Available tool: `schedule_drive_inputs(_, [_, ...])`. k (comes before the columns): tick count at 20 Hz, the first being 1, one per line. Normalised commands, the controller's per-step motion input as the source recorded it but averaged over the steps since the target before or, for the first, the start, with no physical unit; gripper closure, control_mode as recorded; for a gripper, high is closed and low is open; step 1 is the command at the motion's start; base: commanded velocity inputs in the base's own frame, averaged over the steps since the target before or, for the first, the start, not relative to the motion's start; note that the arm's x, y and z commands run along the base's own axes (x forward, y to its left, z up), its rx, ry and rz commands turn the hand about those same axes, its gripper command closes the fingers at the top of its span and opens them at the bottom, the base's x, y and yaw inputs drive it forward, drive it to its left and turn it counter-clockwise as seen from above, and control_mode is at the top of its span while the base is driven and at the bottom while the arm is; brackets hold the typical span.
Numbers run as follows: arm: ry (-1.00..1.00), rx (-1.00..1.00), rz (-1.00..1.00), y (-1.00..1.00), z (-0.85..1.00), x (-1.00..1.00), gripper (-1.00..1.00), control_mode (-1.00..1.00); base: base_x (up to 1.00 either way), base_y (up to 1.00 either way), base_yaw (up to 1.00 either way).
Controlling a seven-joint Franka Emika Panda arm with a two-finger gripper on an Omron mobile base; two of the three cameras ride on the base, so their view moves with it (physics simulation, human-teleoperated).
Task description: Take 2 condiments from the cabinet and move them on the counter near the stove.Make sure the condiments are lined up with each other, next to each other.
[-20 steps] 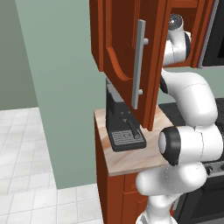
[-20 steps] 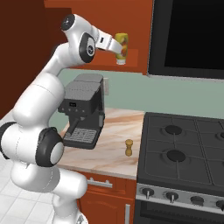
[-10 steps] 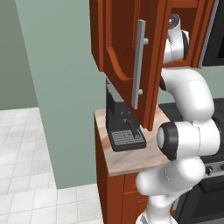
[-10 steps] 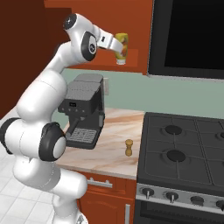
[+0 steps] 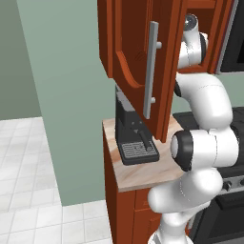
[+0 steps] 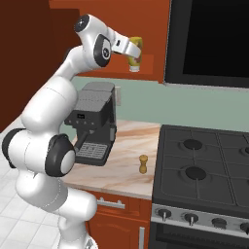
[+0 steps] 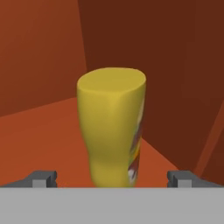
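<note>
In the hand view the yellow bottle (image 7: pixel 113 127) stands upright on the red-brown cabinet (image 7: pixel 39 131) floor, straight ahead of the fingers (image 7: pixel 112 178) and centred in the gap between them; the two tips sit wide apart at either side of its base, with clear space between each tip and the bottle, so the fingers are spread open and hold nothing. That view alone shows the gap and a coloured label down one side of the bottle. The right base view gives the setting instead: the arm reaches up and the fingers (image 6: pixel 135 52) meet the yellow bottle (image 6: pixel 135 54) at the cabinet (image 6: pixel 112 73) edge, its pale end pointing down, though whether they touch it cannot be told there. Far below the fingers, the small wooden shaker (image 6: pixel 143 164) stands upright on the bench (image 6: pixel 124 170), between the black coffee machine (image 6: pixel 92 124) and the stove (image 6: pixel 204 165), just beside the stove's edge. The left base view shows what the others hide: the cabinet door (image 5: pixel 138 62) swung open, its silver bar handle (image 5: pixel 151 71) facing the camera, screening the fingers and bottle.
</note>
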Motion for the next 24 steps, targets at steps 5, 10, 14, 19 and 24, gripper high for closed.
schedule_drive_inputs(5, [0.0,0.0,-0.01,-0.05,0.0,0.09,-1.0,-1.0,0.0,0.0,0.0])
schedule_drive_inputs(10, [0.0,0.0,-0.01,-0.02,0.0,0.07,-1.0,-1.0,0.0,0.0,0.0])
schedule_drive_inputs(14, [0.0,0.0,0.0,-0.03,0.0,0.03,-1.0,-1.0,0.0,0.0,0.0])
schedule_drive_inputs(19, [0.0,0.0,0.0,0.0,0.0,0.04,-1.0,-1.0,0.0,0.0,0.0])
schedule_drive_inputs(24, [0.0,0.0,0.0,0.0,0.0,0.06,-1.0,-1.0,0.0,0.0,0.0])
